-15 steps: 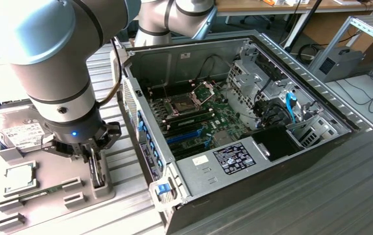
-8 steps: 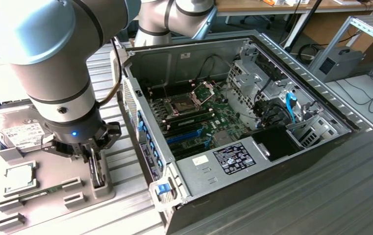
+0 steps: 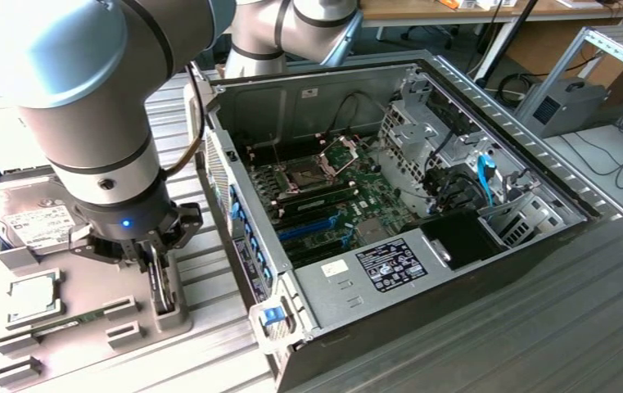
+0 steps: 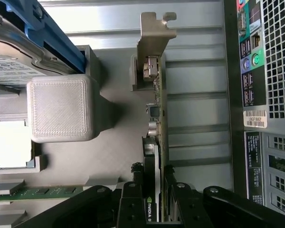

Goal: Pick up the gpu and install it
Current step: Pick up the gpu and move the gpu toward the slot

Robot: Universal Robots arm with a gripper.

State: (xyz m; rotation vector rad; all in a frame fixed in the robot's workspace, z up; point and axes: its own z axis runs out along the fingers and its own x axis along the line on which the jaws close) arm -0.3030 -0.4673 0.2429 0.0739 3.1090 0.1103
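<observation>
Standing on edge in a slot of the grey parts tray (image 3: 92, 282), just beside the open computer case (image 3: 486, 319) on the exterior view's left, the gpu (image 4: 157, 95) is judged to be kept upright so both faces are open to a side grip. Its pale bracket (image 4: 154, 33) is at the end away from the gripper (image 4: 153, 167). The fingers (image 4: 133, 190) are narrowed onto the card, one on the dark cooler face, one on the green board face, with no gap showing. The card is not yet lifted clear and sits outside the case.
</observation>
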